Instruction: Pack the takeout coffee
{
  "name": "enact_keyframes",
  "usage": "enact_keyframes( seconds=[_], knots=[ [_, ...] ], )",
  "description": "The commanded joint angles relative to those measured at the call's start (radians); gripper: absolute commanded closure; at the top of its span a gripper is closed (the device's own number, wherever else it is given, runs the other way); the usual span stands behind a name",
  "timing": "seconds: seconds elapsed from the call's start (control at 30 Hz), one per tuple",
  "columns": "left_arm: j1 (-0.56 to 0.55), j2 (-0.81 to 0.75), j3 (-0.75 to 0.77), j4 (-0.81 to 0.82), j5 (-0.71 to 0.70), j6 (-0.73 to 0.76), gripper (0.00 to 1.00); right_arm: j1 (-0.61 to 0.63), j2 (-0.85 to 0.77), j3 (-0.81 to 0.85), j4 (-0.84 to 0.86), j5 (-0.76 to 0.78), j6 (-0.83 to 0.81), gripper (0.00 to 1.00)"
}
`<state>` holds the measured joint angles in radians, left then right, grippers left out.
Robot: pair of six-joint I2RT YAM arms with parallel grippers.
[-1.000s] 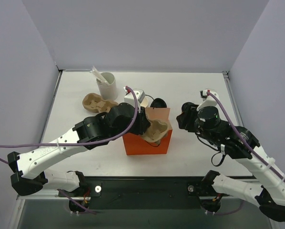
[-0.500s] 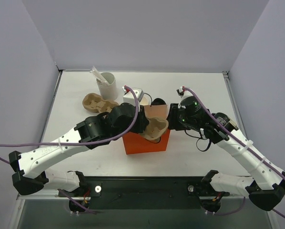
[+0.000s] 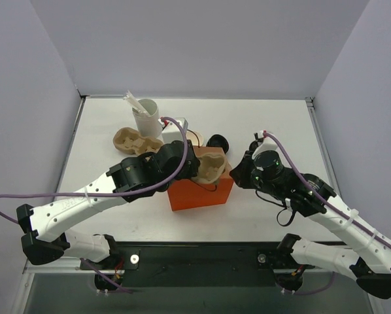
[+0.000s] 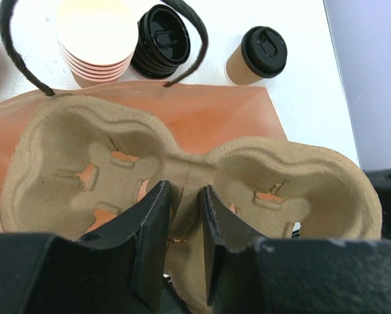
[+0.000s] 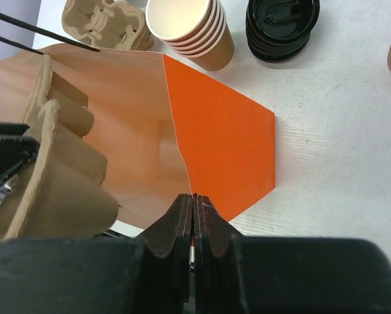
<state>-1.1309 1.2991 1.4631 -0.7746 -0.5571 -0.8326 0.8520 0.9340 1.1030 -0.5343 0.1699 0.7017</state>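
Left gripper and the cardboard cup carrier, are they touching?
Touching. The left wrist view shows the left gripper with jaws closed on the centre ridge of the cup carrier, above the orange bag.

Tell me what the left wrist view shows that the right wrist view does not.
Only the left wrist view: the left pincer clamped on the centre rib of the cup carrier, both wells seen from above, and the takeout coffee whole. Only the right wrist view: the right pincer shut on the edge of the orange bag, and that bag's bright outer face. Both: the carrier over the bag, the stack of lidless cups and the pile of black lids; the right view clips the coffee at its edge.
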Motion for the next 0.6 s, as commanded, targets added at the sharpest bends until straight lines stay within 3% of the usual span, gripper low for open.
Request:
enact_keyframes(
  seconds=[0.0, 0.57],
  knots=[
    [-0.004, -0.024, 0.023, 0.000, -0.064, -0.059, 0.78, 0.056, -0.017, -0.017, 0.053, 0.108, 0.065, 1.00],
    [-0.016, 0.089, 0.166, -0.149, -0.217, -0.098, 0.78, 0.108, -0.001, 0.024, 0.068, 0.191, 0.088, 1.00]
  ],
)
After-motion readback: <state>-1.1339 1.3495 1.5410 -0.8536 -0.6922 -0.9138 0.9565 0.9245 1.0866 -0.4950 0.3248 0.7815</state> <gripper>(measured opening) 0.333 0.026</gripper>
